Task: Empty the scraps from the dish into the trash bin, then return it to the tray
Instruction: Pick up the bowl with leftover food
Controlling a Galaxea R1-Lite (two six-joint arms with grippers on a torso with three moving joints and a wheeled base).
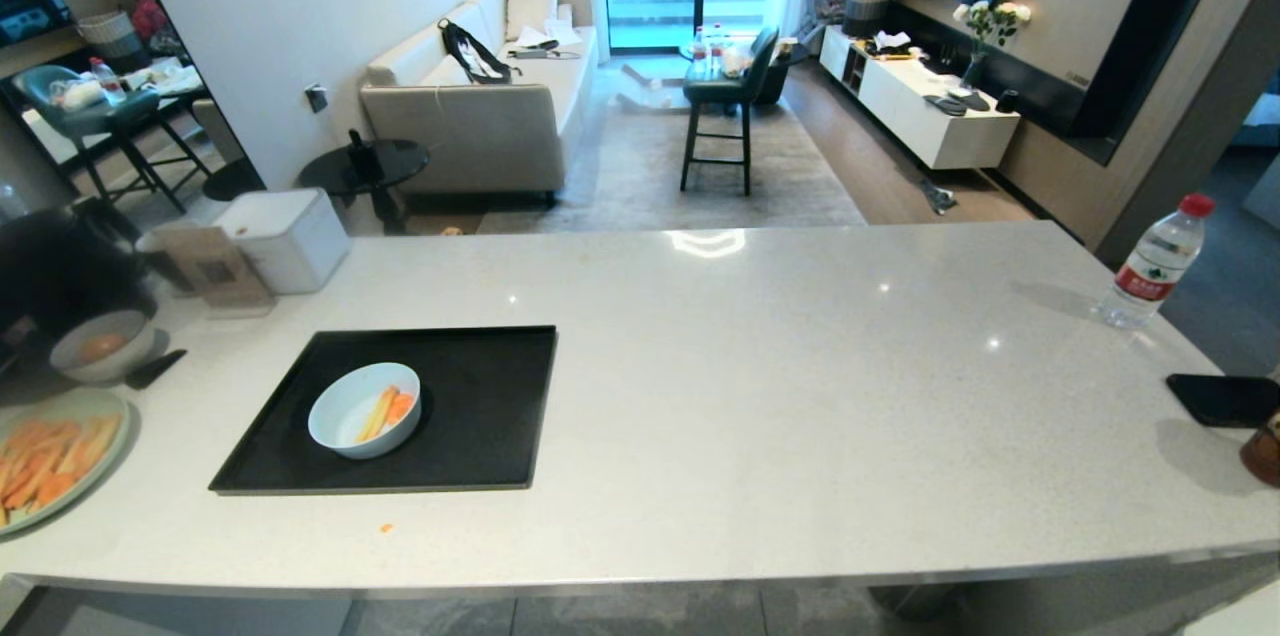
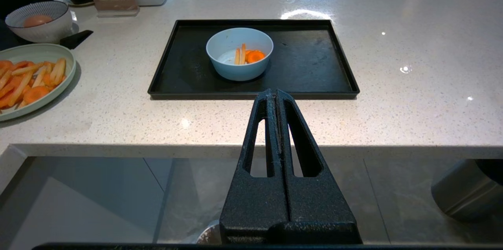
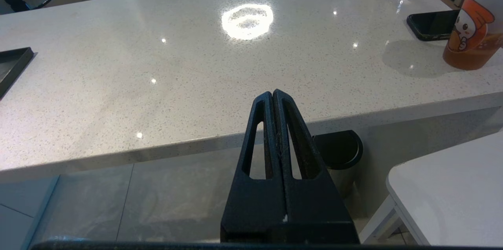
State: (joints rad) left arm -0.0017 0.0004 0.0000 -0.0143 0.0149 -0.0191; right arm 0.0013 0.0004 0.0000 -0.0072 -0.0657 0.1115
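Nearest our lenses, item one: left gripper [image 2: 277, 93], jaws pressed together on nothing, held above and short of the counter's [image 1: 760, 396] near edge, pointing straight at the tray. Going left to right on the counter: pale green plate [image 1: 100, 476] heaped with carrot strips, at the far left edge; greyish bowl [image 1: 100, 348] behind it; then the tray [image 1: 470, 416], its long side parallel to the near edge and set back from it by a bare strip. On the tray, toward its left half, the dish [image 1: 364, 409] stands upright, holding the scraps [image 1: 388, 409]. We judge the left arm the nearer: the dish lies dead ahead of and below its tips, across the counter lip. One orange crumb [image 1: 386, 527] lies on the bare strip. Open counter runs right of the tray, wide and unobstructed. Right gripper [image 3: 272, 93], likewise closed and empty, sits higher than the edge before that open stretch. Far right: water bottle [image 1: 1155, 266], black phone [image 1: 1225, 399], drink cup [image 3: 473, 26]. A dark bin [image 3: 338, 151] stands under the counter beyond the right gripper; the metal trash bin we cannot identify with certainty.
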